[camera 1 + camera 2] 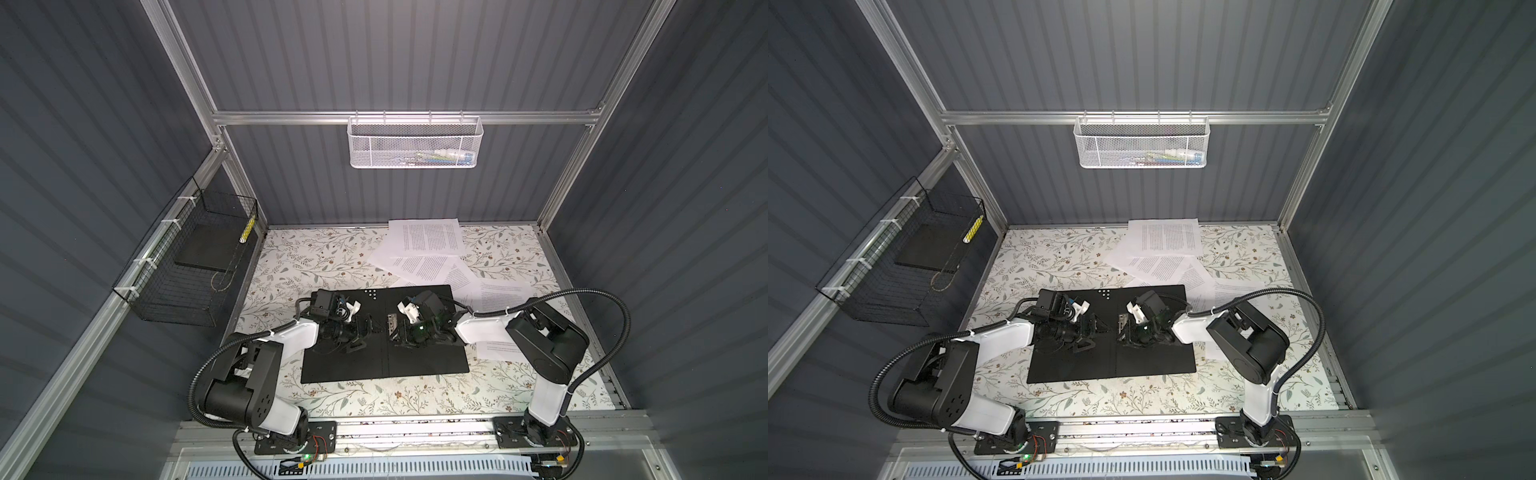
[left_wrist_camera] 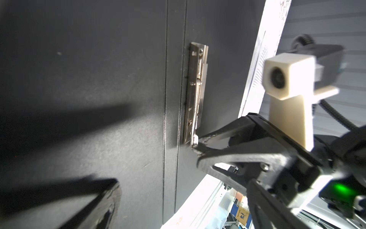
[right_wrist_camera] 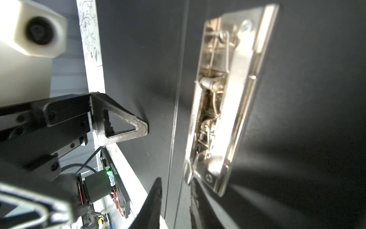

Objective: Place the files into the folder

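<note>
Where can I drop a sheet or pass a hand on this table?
Free: the far-left table between the folder, back wall and black wire basket; the near strip between folder and front rail. Crowded: files cover the far right, one lies under the right arm; left claw and right claw sit at the folder's clip.

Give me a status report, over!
Left claw open, over folder. Right claw at clip lever, grip unclear. Folder open flat, files outside. Nothing blocking.
</note>
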### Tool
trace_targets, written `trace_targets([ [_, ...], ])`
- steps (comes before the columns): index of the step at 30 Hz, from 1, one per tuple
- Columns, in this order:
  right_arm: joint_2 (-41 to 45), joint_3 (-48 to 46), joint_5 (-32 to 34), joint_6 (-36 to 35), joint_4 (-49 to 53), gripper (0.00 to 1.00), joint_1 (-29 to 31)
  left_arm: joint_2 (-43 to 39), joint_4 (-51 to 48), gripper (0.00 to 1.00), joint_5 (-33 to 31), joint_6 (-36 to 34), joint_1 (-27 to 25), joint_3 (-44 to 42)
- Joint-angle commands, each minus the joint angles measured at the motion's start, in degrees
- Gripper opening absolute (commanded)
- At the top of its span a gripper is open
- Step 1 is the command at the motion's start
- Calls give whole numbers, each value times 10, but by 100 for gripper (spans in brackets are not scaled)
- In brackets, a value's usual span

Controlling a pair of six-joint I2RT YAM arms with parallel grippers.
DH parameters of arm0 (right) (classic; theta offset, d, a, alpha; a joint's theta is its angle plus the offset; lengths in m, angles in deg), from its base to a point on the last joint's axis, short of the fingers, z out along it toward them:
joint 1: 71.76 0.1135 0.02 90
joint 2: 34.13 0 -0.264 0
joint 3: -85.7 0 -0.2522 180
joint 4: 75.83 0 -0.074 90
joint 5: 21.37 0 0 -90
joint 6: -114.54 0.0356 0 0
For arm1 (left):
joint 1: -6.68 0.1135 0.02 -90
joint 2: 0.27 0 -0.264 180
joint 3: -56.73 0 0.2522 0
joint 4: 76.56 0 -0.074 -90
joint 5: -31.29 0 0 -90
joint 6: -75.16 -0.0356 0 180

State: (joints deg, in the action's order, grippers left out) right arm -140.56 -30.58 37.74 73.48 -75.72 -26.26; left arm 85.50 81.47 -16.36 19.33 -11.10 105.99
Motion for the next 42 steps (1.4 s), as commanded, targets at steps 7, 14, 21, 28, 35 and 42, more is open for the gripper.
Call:
trace_targets([
  [7,-10,5,-1,9,-10,18,3,28,-73,100,-99,-4,-1,-35],
  [14,-11,0,6,13,-14,11,2,33,-73,100,-103,-7,-1,-38],
  [21,-16,-7,5,23,-26,10,-1,33,-78,100,-111,-10,-1,-40],
  [28,-23,-15,2,34,-41,7,-7,34,-83,100,-115,-13,-1,-40],
  [35,-21,-37,1,31,-38,0,-18,30,-103,100,-130,-19,-1,-35],
  [42,-26,-56,13,41,-17,0,-37,40,-108,100,-131,-15,-1,-35],
])
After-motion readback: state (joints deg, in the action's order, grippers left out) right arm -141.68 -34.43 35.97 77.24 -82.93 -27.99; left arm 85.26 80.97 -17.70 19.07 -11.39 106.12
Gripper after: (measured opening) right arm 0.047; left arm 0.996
